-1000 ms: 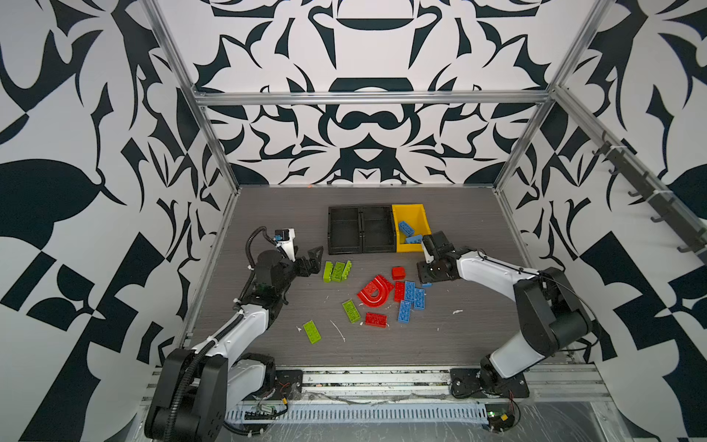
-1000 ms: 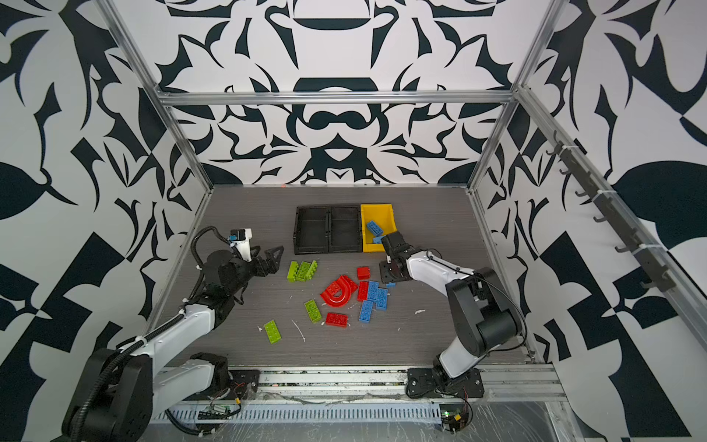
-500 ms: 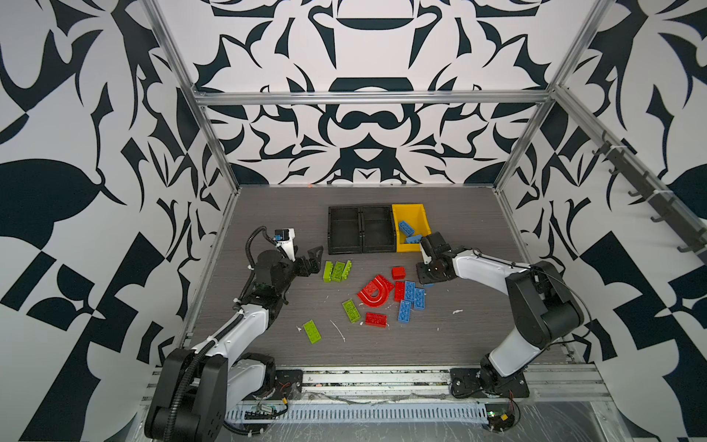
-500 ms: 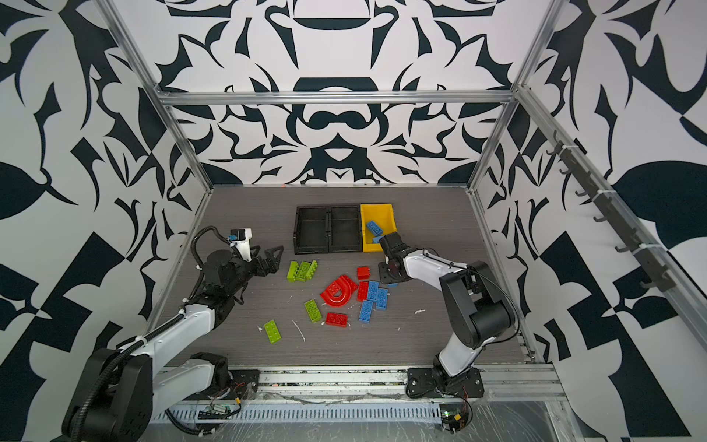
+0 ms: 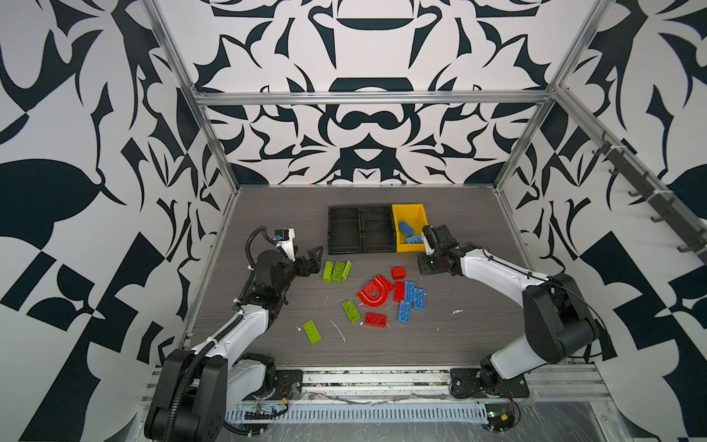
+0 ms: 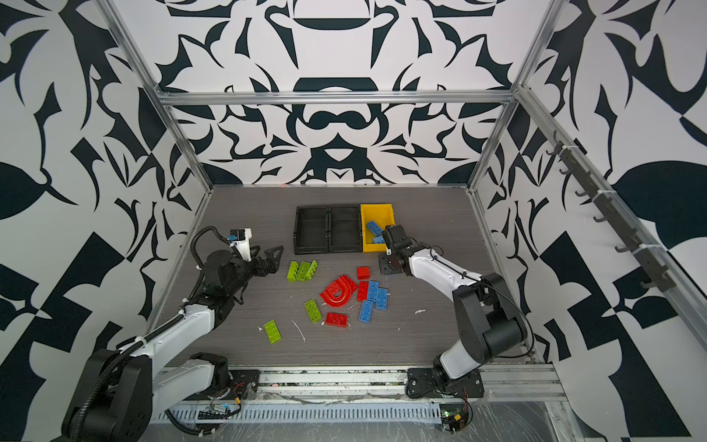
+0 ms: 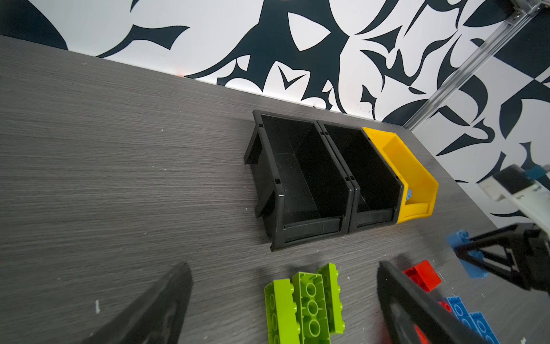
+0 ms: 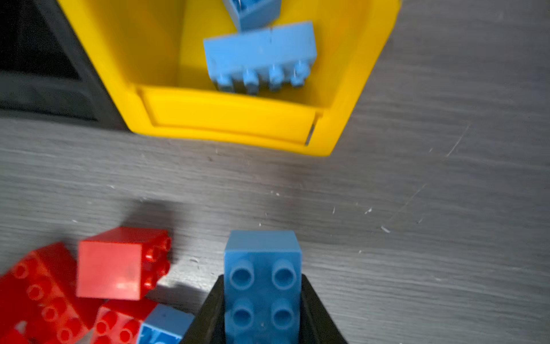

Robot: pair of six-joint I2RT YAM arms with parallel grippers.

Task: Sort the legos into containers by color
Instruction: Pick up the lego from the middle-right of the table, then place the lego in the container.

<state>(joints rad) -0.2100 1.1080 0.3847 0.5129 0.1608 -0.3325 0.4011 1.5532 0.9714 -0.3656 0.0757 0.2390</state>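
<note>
Your right jaws clamped a blue brick (image 8: 262,286), left jaws gaped empty; that shallow grip risked dropping it short of the yellow bin (image 8: 232,119).

Left arm: white-and-black robot arm (image 5: 245,325), reaching forward from its base, with the elbow low and the forearm angled up and inward.
Left gripper: black parallel gripper (image 5: 314,259), pointing forward and roughly level, its jaws spread wide apart.
Right arm: white-and-black robot arm (image 5: 493,268), with the shoulder link upright and the forearm stretched forward and inward.
Right gripper: black parallel gripper (image 8: 262,286), pointing downward, its jaws pressed against both sides of a blue studded plastic brick (image 8: 262,253).
</note>
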